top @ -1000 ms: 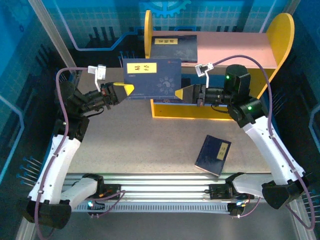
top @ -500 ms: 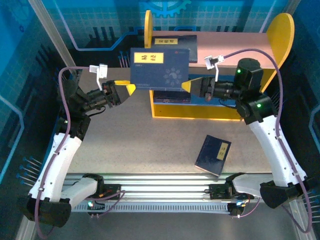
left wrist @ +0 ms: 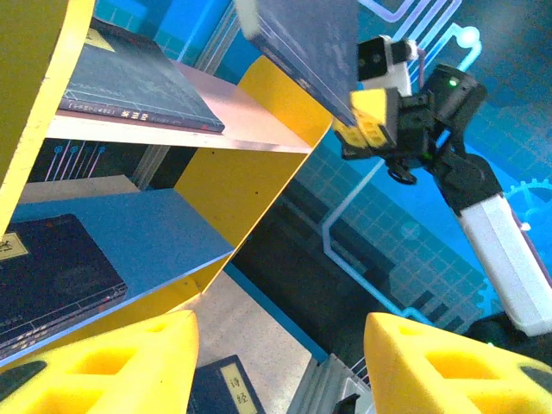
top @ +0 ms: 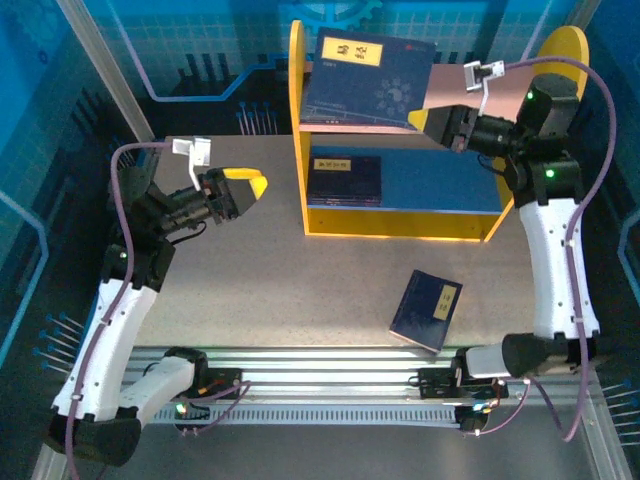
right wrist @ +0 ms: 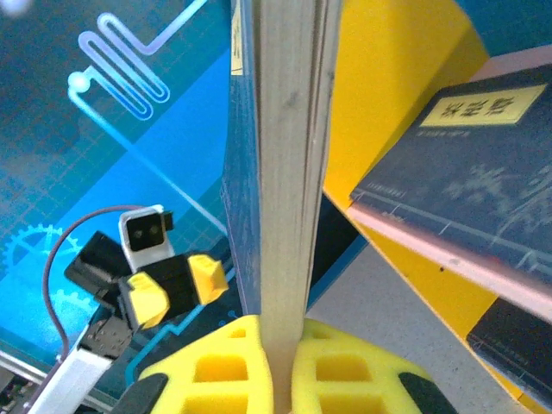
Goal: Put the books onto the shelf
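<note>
My right gripper (top: 437, 107) is shut on the right edge of a dark navy book (top: 365, 85) and holds it above the pinkish top board of the shelf (top: 400, 225). The right wrist view looks along that book's page edge (right wrist: 285, 172), which is clamped between the yellow pads of the right gripper (right wrist: 283, 362). My left gripper (top: 245, 188) stands open and empty left of the shelf, apart from the book. One book (left wrist: 138, 86) lies on the top board. Another book (top: 345, 180) rests on the blue lower board, and one book (top: 427, 310) lies on the table.
The shelf's tall yellow side panels (top: 296, 100) rise on both sides of the held book. The table book (left wrist: 228, 388) shows between my left gripper's (left wrist: 280, 362) fingers, far below. Blue walls enclose the table on three sides.
The left gripper opened, let go of the book and stayed in place. The right gripper carried the book up and back, from in front of the shelf to above its top board.
</note>
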### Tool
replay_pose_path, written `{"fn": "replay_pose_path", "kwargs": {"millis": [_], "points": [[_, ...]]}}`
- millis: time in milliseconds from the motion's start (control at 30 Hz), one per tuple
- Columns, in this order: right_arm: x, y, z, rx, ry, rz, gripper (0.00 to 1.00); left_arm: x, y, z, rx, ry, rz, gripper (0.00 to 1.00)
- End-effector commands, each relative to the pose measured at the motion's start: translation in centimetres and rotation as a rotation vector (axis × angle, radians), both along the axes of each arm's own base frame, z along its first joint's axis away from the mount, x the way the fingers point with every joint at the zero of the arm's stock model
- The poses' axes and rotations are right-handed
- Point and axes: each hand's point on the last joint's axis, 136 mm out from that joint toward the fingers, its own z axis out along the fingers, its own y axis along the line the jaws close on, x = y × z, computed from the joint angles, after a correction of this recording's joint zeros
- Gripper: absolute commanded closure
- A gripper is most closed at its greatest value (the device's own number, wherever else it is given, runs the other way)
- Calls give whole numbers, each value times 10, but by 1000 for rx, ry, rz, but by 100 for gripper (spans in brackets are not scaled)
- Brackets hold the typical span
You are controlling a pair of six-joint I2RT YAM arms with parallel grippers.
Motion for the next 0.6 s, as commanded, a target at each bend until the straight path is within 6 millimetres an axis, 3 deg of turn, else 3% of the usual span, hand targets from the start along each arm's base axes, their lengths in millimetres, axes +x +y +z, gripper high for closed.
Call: {"fn": "replay_pose_path", "kwargs": {"millis": [0,267,567], "points": [[13,-5,5,-14,-24,29,93,-8,2,7,20,-33,19,46],[50,-3,-2,-41,3,82,93,-17,6,0,42,-21,38,46],[62,10,-15,-68,33,128,92,-19,7,-5,50,-9,51,46]]}}
